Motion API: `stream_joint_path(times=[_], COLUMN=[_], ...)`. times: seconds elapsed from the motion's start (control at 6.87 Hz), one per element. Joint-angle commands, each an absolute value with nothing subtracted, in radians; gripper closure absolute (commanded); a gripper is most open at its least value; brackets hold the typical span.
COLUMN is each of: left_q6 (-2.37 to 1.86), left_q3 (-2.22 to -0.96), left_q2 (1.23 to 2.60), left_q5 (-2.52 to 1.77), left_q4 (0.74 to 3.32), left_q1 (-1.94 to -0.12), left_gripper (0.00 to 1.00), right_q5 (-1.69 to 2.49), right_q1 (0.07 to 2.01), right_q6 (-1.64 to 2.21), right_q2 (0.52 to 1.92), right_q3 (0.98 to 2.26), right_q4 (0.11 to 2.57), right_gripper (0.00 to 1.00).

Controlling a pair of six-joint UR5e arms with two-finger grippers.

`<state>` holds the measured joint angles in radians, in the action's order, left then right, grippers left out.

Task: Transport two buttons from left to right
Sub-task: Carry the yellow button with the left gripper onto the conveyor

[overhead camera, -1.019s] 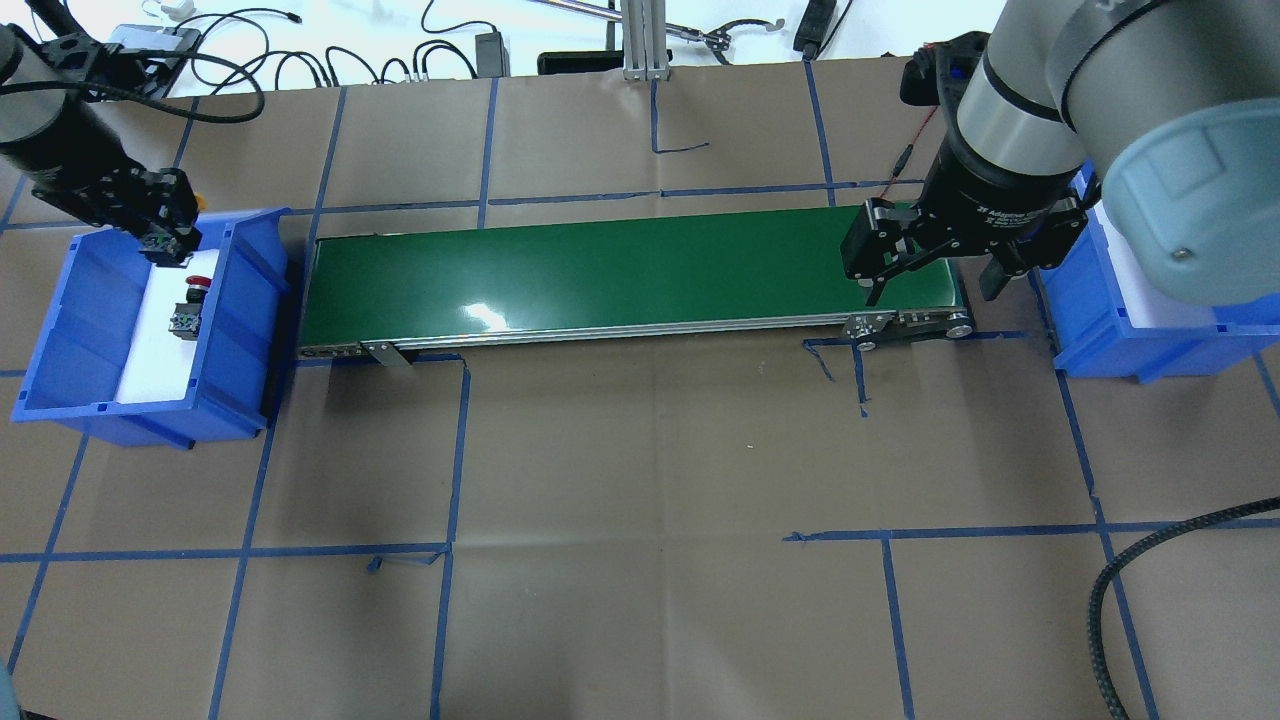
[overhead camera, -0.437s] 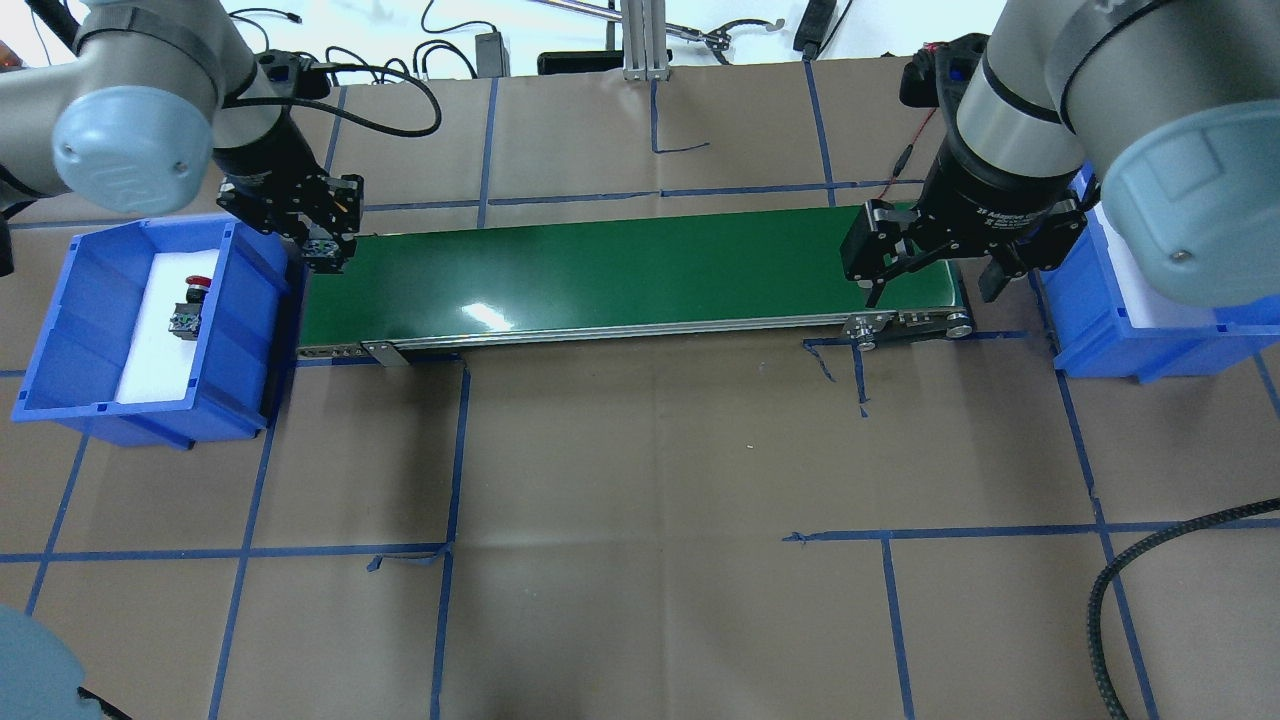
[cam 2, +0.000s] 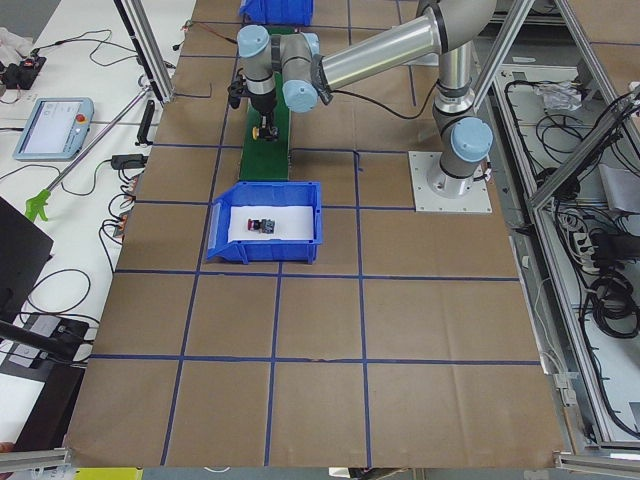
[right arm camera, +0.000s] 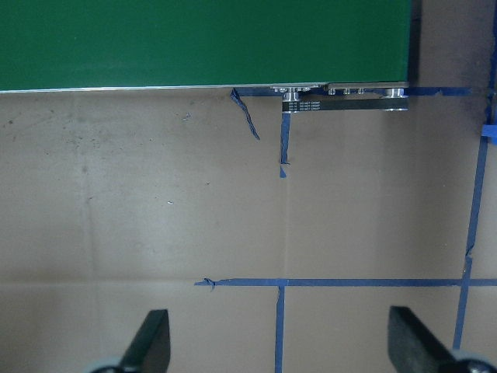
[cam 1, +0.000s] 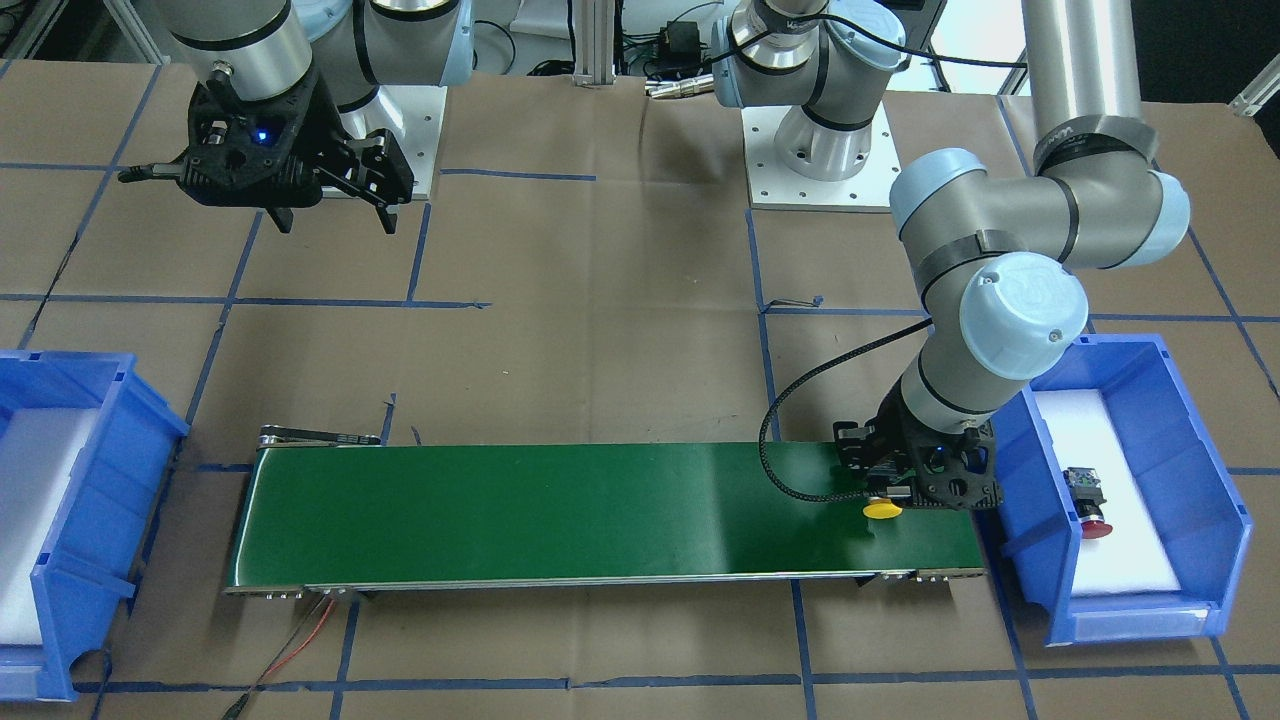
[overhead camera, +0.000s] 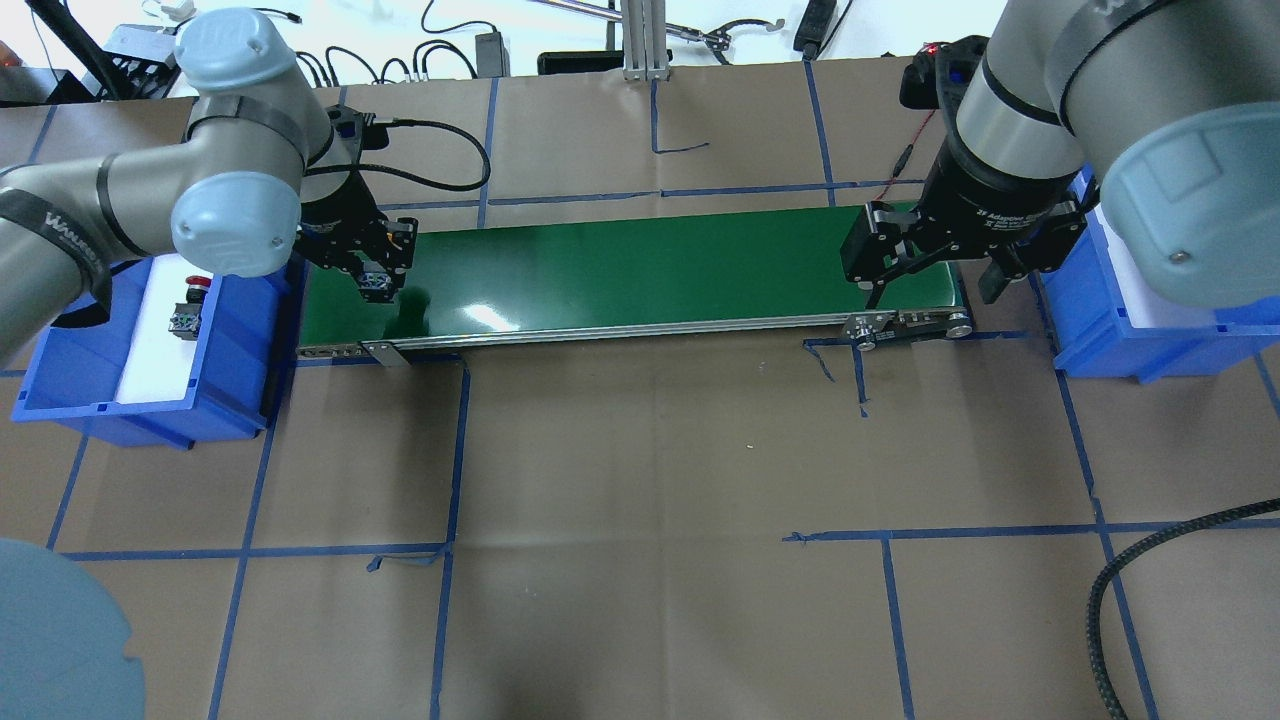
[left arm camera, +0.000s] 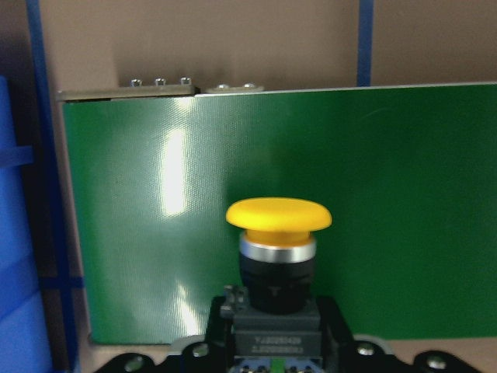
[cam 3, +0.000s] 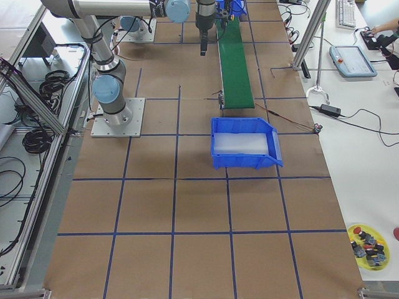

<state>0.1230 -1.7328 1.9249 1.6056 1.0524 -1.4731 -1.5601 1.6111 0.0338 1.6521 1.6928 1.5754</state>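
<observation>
My left gripper is shut on the yellow button and holds it by its black body over the left end of the green conveyor belt. The left wrist view shows the yellow cap in front of the belt. I cannot tell whether the button touches the belt. The red button lies on white foam in the left blue bin, and also shows in the front view. My right gripper is open and empty, above the bare table beside the belt's right end.
The right blue bin, with white foam in it, stands just past the belt's right end. A black cable lies at the front right. A yellow plate with spare buttons sits off the table.
My left arm has swung from the left bin over to the belt's left end, carrying the yellow button. The red button and the right arm have not moved.
</observation>
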Motion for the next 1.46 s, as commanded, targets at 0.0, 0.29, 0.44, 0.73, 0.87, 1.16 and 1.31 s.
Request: stream_joint_path(times=[0.0, 0.29, 0.44, 0.73, 0.87, 1.16, 1.31], left_q6=[0.121, 0.097, 0.092, 0.092, 0.094, 0.094, 0.095], left_q3=[-1.776, -1.766, -1.766, -1.752, -1.717, -1.579, -1.536], left_q2=[1.948, 1.933, 1.936, 1.909, 1.882, 1.820, 1.819], left_q5=[1.603, 1.586, 1.585, 1.586, 1.586, 1.586, 1.588], left_q4=[0.959, 0.960, 0.962, 0.972, 1.027, 1.283, 1.319], left_q1=[-1.474, -1.474, -1.474, -1.476, -1.476, -1.476, -1.473], left_gripper=[0.96, 0.01, 0.00, 0.00, 0.00, 0.00, 0.00], right_q5=[-1.560, -1.560, -1.562, -1.562, -1.560, -1.555, -1.558], right_q1=[1.611, 1.611, 1.611, 1.611, 1.612, 1.612, 1.612], right_q6=[0.034, 0.034, 0.034, 0.035, 0.034, 0.035, 0.035], right_q2=[1.652, 1.652, 1.654, 1.660, 1.661, 1.663, 1.664], right_q3=[1.695, 1.695, 1.698, 1.698, 1.698, 1.689, 1.686], right_q4=[1.575, 1.577, 1.574, 1.565, 1.565, 1.560, 1.562], right_gripper=[0.00, 0.00, 0.00, 0.00, 0.00, 0.00, 0.00])
